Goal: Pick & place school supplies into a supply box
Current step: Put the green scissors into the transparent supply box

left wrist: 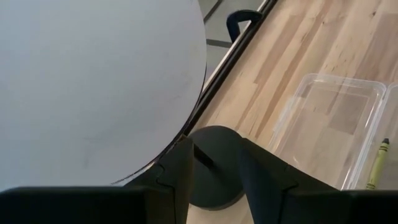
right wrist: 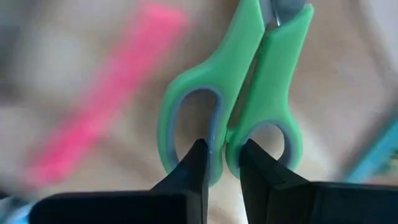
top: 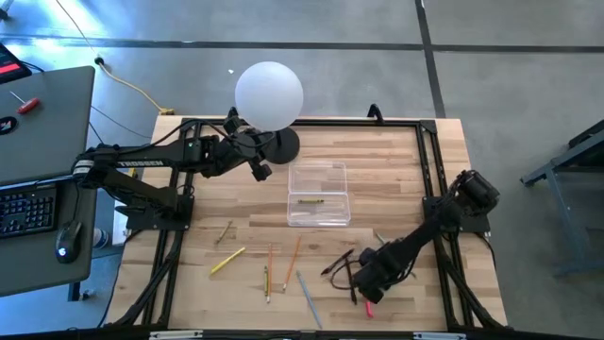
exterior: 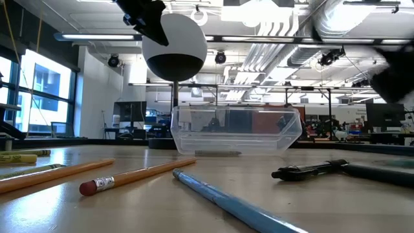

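Observation:
The green-handled scissors fill the right wrist view, and my right gripper is shut on them near the table's near right; the arm hides them from above. The clear supply box sits open mid-table with a yellow-green crayon lying in it. A yellow pencil, orange pencils, a blue-grey pencil, a black pen and a pink marker lie flat on the table. My left gripper is open, raised beside the white globe lamp, above its base. My right gripper pinches the scissors where the two handle loops meet. One fingertip stands in each loop, with the inner bars between them. The fingers point nearly straight down, into the handle loops. Whether the scissors are clear of the table I cannot tell.
The white globe lamp on its black base stands at the far edge, just behind the box. A black frame rail runs along the table's sides. A desk with a keyboard stands left of the table.

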Controlling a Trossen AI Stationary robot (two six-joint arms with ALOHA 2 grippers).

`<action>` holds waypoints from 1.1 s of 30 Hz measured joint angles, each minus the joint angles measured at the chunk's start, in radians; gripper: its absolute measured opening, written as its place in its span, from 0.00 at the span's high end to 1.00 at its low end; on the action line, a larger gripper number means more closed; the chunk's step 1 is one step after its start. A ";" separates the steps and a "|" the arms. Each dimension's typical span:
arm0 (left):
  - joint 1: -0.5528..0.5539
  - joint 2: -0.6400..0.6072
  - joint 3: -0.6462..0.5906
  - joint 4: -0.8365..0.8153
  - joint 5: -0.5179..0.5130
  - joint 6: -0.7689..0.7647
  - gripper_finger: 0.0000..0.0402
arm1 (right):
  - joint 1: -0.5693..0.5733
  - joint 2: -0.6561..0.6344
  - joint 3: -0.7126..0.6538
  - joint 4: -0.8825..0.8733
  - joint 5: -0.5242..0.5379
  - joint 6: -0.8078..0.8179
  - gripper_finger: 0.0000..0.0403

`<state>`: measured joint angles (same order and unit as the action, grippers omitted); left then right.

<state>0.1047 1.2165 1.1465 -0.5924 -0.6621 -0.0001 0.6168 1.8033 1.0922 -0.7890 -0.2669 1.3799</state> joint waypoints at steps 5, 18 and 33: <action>0.000 0.000 0.000 0.007 0.000 -0.005 0.60 | 0.001 -0.036 0.120 -0.038 0.009 -0.027 0.84; 0.000 0.000 0.000 0.008 0.000 0.025 0.60 | -0.021 -0.050 0.388 -0.284 0.270 -0.165 0.85; 0.000 -0.004 0.000 -0.009 0.024 0.075 0.60 | -0.442 -0.049 0.401 -0.332 0.426 -0.877 0.86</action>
<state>0.1047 1.2125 1.1465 -0.6013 -0.6376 0.0746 0.1752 1.7538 1.4930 -1.1207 0.1588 0.5034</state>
